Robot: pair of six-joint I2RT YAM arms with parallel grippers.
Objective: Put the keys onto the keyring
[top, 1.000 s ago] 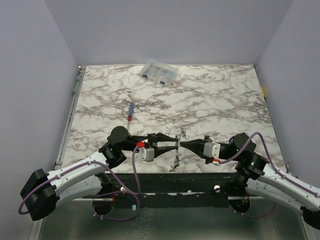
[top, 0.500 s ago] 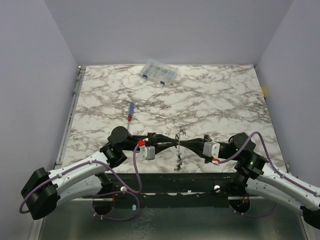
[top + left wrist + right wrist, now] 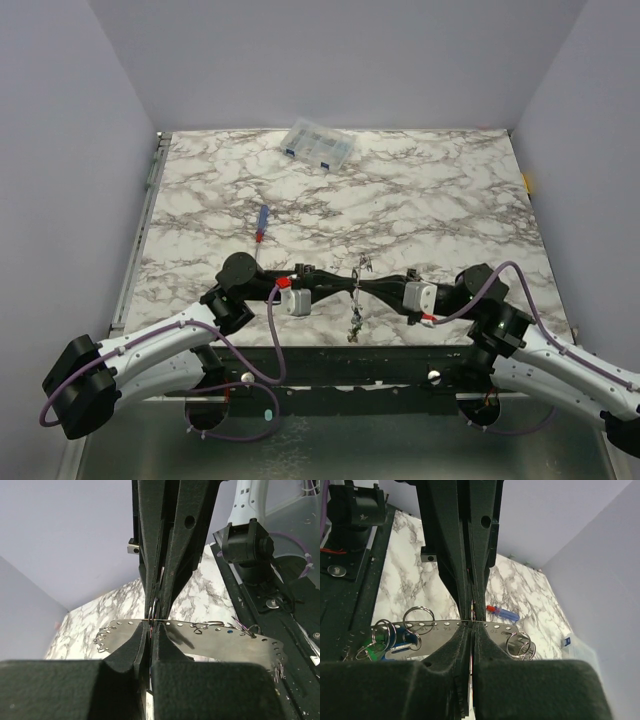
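The left hand (image 3: 351, 287) and the right hand (image 3: 367, 288) are meeting tip to tip over the near middle of the bench (image 3: 430, 200), each reaching in from its own side. Both are clamping the keyring (image 3: 358, 287) between them. In the left wrist view the left hand (image 3: 151, 630) is closing its fingers together on the thin grey metal of the keyring (image 3: 215, 639), which is showing there as a flat band with a row of small holes, while the right hand (image 3: 156, 611) is pinching the same spot from the far side. The right wrist view is showing the same grip in reverse: the right hand (image 3: 471, 629) is squeezing the keyring (image 3: 497, 626), with the left hand (image 3: 470, 611) opposite.

Small split rings (image 3: 418, 617) are hanging from the band. The keys (image 3: 354, 325) are dangling below the hands, near the bench's near edge; blue and green tags (image 3: 390, 647) are showing at one end.

A red-and-blue screwdriver (image 3: 261, 222) is lying to the far left of the hands, and a clear compartment box (image 3: 317, 145) is sitting at the far edge.
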